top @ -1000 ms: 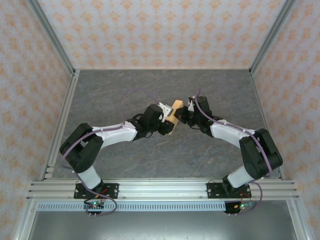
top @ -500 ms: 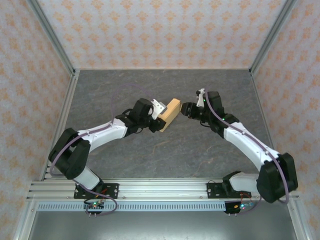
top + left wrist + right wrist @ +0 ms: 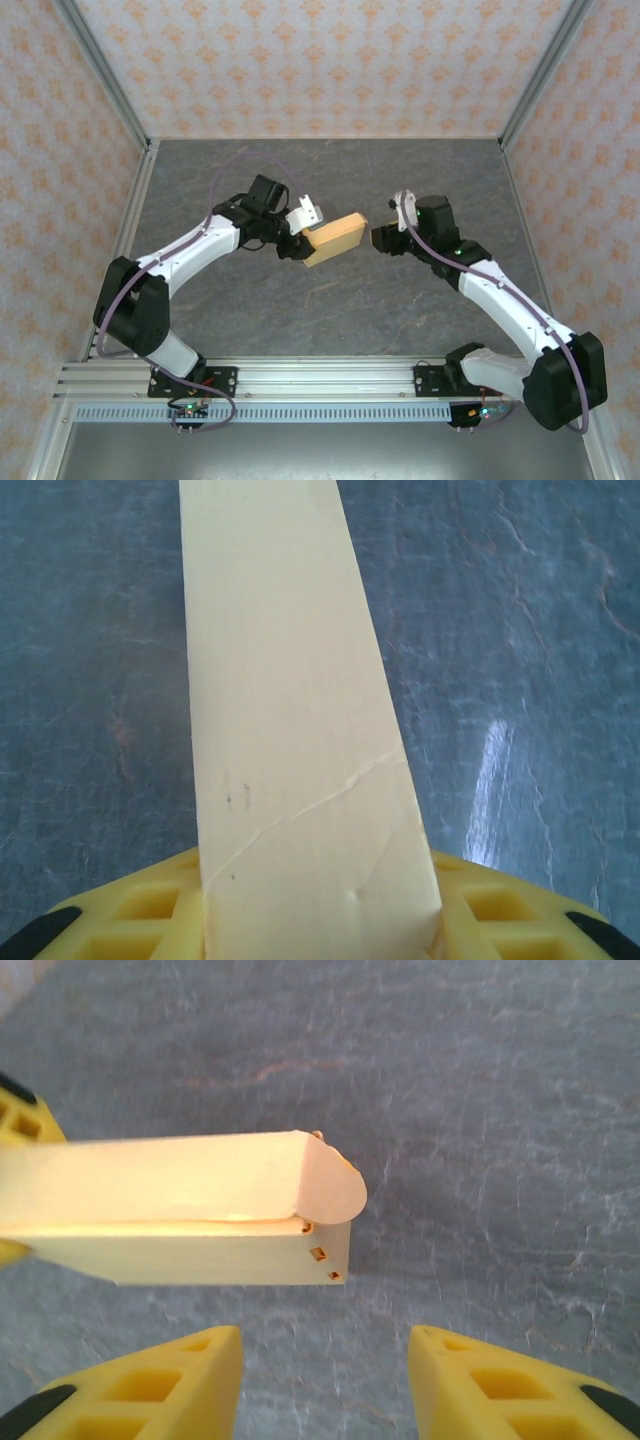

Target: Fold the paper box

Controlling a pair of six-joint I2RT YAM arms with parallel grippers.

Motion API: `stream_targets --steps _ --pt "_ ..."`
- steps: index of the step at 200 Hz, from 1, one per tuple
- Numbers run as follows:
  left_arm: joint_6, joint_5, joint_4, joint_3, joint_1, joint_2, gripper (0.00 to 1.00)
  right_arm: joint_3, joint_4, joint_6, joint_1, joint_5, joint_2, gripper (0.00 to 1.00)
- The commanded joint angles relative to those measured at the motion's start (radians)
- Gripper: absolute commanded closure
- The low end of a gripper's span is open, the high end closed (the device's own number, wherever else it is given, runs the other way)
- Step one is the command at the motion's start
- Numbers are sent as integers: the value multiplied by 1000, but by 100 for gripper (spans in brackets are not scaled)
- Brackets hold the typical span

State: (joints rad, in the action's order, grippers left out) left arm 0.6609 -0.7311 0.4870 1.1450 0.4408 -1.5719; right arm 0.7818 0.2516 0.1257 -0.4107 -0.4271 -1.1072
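Observation:
The paper box [image 3: 334, 238] is a small flat tan box held above the middle of the grey table. My left gripper [image 3: 305, 240] is shut on its left end; in the left wrist view the box [image 3: 290, 730] runs away from the yellow fingers [image 3: 150, 910] that clamp it, with a crease across its face. My right gripper [image 3: 381, 238] stands open just to the right of the box, apart from it. In the right wrist view the box [image 3: 200, 1215] lies beyond the spread yellow fingertips [image 3: 190, 1365], a rounded flap [image 3: 330, 1190] sticking out at its end.
The grey marbled table [image 3: 330, 310] is fenced by metal posts [image 3: 105, 85] and patterned walls. An aluminium rail [image 3: 320, 378] carrying both arm bases runs along the near edge.
The right gripper has let go of the box, opened and drawn back to the right. The left arm has swung the box round toward level, its wrist moving back and left.

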Motion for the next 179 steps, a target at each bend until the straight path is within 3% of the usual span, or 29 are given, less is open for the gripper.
stream_targets --steps 1,70,109,179 --pt "178 -119 88 16 -19 -22 61 -33 -51 97 -28 -10 29 53" --pt "412 -165 194 98 -14 -164 61 -38 -50 58 -107 123 -9 53" --pt "440 -138 195 126 -1 -218 58 -29 -37 31 -112 152 -10 54" --pt "426 -90 197 157 4 -243 44 -6 -30 29 -114 171 -46 55"
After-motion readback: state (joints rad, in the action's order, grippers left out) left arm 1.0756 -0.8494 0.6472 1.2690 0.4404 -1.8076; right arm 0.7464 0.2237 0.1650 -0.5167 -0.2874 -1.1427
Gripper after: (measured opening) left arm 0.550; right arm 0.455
